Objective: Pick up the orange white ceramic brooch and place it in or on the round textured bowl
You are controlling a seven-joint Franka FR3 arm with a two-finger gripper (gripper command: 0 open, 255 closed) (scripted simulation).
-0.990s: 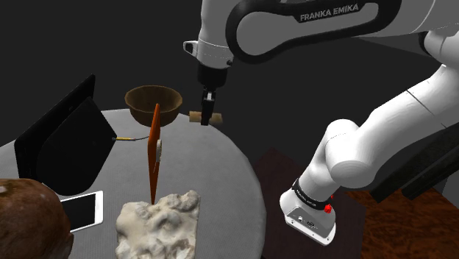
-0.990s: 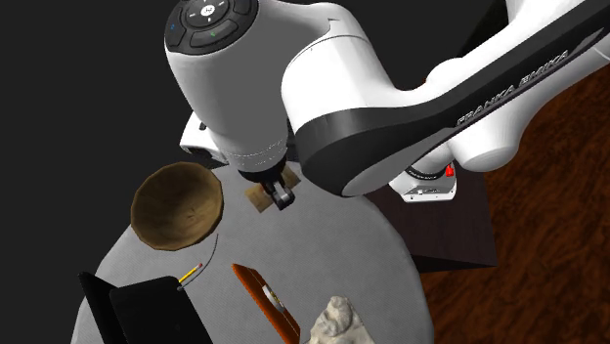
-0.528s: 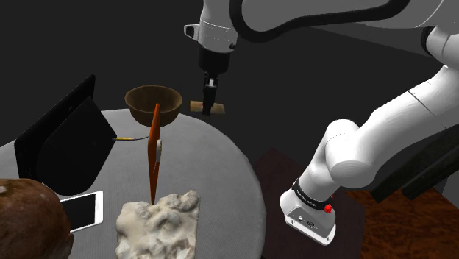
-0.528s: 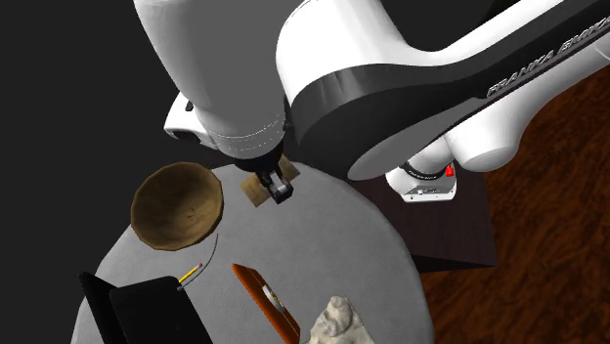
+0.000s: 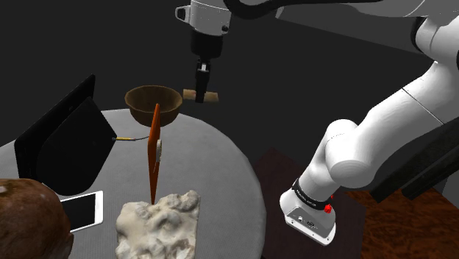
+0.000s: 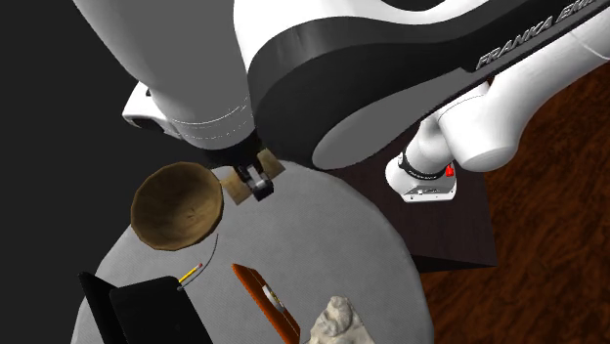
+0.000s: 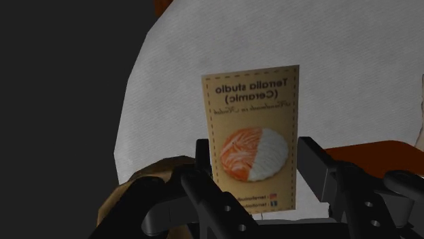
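The brooch (image 7: 251, 157) is a round orange-and-white disc mounted on a tan printed card (image 7: 251, 108). My gripper (image 7: 255, 163) is shut on the card's lower part, one finger on each side edge. In the shoulder view the gripper (image 5: 201, 82) hangs in the air with the card (image 5: 201, 96) just to the right of the brown round bowl (image 5: 153, 103), near rim height. From the second exterior view the card (image 6: 233, 182) hangs at the bowl's (image 6: 176, 205) right rim under the gripper (image 6: 257, 186). The bowl stands at the far edge of the round grey table (image 5: 206, 162).
A thin orange board (image 5: 154, 151) stands upright mid-table with a pencil (image 5: 125, 137) beside it. A black open laptop-like slab (image 5: 62, 143), a white phone (image 5: 81, 210), a white lumpy object (image 5: 158, 221) and a brown rounded object (image 5: 26, 221) crowd the near left.
The gripper has risen off the table with the card in its grasp and shifted toward the bowl, to the shoulder view's left.
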